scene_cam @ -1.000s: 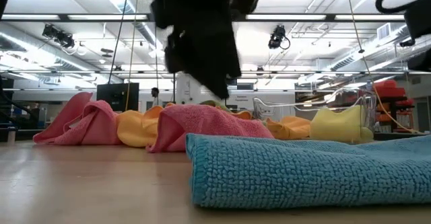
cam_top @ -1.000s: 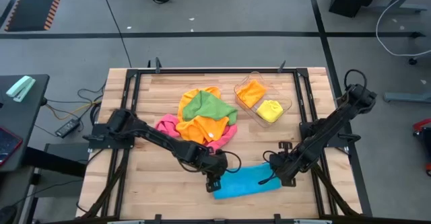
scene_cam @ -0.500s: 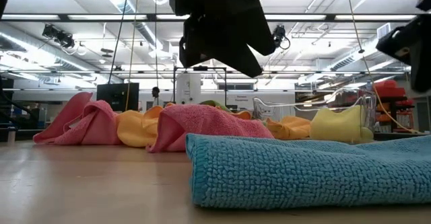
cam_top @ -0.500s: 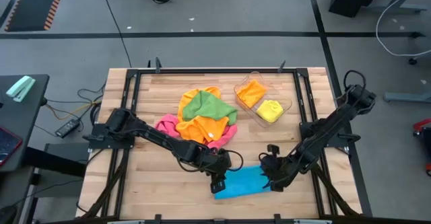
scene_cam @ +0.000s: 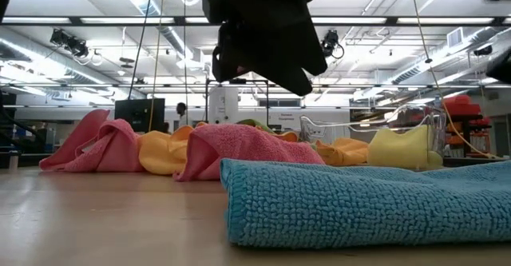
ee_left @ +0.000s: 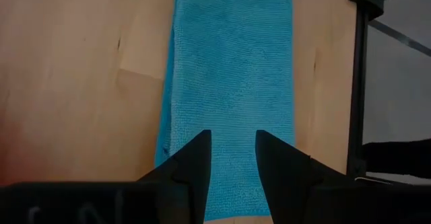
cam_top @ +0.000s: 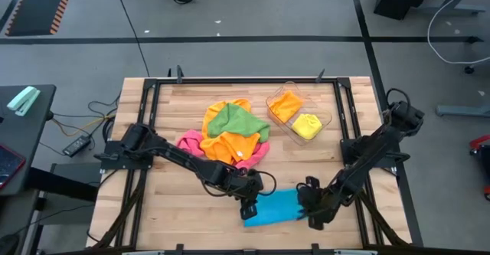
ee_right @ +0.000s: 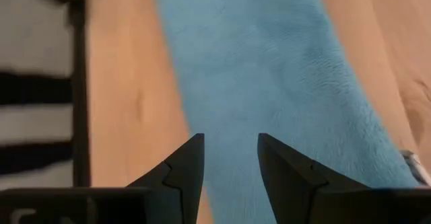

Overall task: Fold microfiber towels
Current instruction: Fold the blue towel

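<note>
A: Where's the blue towel [cam_top: 274, 207]?

B: Near edge of the table [cam_top: 176, 117], a bit right of centre. Lies flat as a long folded strip. In the low view it fills the near right, thick folded edge facing the cam.

A: Left gripper [cam_top: 248, 206]?

B: At the strip's left end, above it. Wrist view: both fingers [ee_left: 192, 167] stand apart w/ a gap, blue cloth seen between them, nothing pinched. So released. In the low view it hangs clear above the cloth.

A: Right gripper [cam_top: 312, 215]?

B: At the strip's right end, near the table's near edge. Fingers [ee_right: 185, 167] also spread, towel showing thru the gap, not grasping anything.

A: Other towels?

B: Heap in the table's middle, far of the blue one: green towel [cam_top: 239, 120] on top, orange towel [cam_top: 230, 144] under and around it, pink towel [cam_top: 189, 142] poking out at left and at the right edge. Well apart from the blue strip.

A: And the tray?

B: Clear tray [cam_top: 325, 119] far right of the heap, set at an angle. Holds a folded orange cloth [cam_top: 286, 106] at the far end and a folded yellow cloth [cam_top: 308, 125] at the near end, side by side.
</note>
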{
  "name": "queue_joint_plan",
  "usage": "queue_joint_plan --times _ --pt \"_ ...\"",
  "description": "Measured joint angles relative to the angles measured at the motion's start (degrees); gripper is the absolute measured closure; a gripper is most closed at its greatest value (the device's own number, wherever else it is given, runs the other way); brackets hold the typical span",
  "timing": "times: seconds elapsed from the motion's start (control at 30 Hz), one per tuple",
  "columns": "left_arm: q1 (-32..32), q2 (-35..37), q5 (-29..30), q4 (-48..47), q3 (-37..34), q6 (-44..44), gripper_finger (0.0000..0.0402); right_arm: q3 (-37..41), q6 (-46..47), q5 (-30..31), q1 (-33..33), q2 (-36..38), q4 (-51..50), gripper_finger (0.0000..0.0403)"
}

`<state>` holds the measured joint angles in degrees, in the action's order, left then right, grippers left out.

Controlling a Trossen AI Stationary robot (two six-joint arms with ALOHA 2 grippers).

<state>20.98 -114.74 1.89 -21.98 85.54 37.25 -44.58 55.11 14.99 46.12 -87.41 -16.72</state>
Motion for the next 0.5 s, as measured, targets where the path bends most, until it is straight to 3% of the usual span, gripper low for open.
queue_joint_plan --times 0.23,0.4,0.5 --pt "-0.97 0.0 -0.06 0.35 0.0 4.39 0.0272 -0.9 9.11 0.44 -2.45 -8.33 9.77 0.0256" --pt "-0.92 0.0 -3.1 -0.57 0.0 4.54 0.0279 -4.58 15.72 1.83 -3.72 -14.46 7.22 0.0256" --pt "-0.92 0.0 -5.45 -1.53 0.0 4.57 0.0284 -6.58 14.4 2.57 -3.61 -16.49 3.33 0.0256"
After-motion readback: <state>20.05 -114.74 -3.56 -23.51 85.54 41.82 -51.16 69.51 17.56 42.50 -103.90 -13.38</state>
